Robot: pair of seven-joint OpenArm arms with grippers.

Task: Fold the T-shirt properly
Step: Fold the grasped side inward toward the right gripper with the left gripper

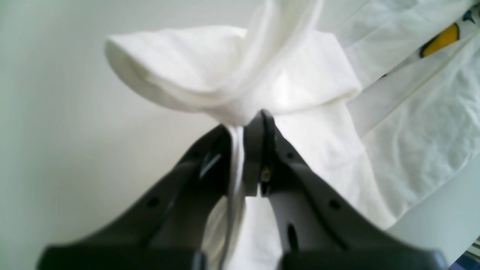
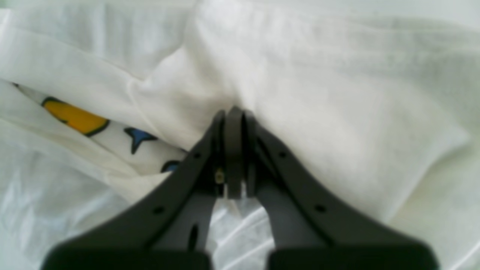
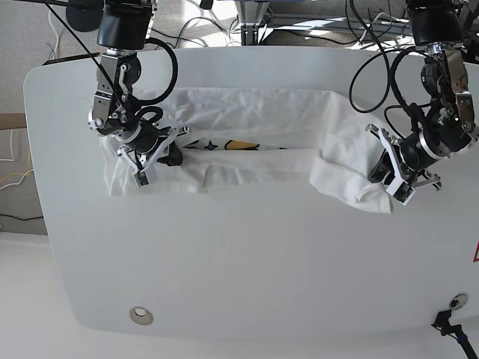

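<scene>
On table (image 3: 239,262) both hands pinch T-shirt (image 3: 254,168) ends — star print visible from right wrist only.

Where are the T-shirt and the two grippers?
T-shirt (image 3: 247,176): base view, plain white middle.
Left gripper (image 1: 245,122): left wrist view, fingertips pinching cloth.
Right gripper (image 2: 232,112): right wrist view, closed fingertips against cloth.

A white table (image 3: 247,254) with rounded corners fills most of the base view, a round metal fitting (image 3: 140,315) set near its front edge. Behind it, black cables (image 3: 217,26) trail over a sunlit grey floor (image 3: 30,34) among metal frame legs (image 3: 251,13).
</scene>
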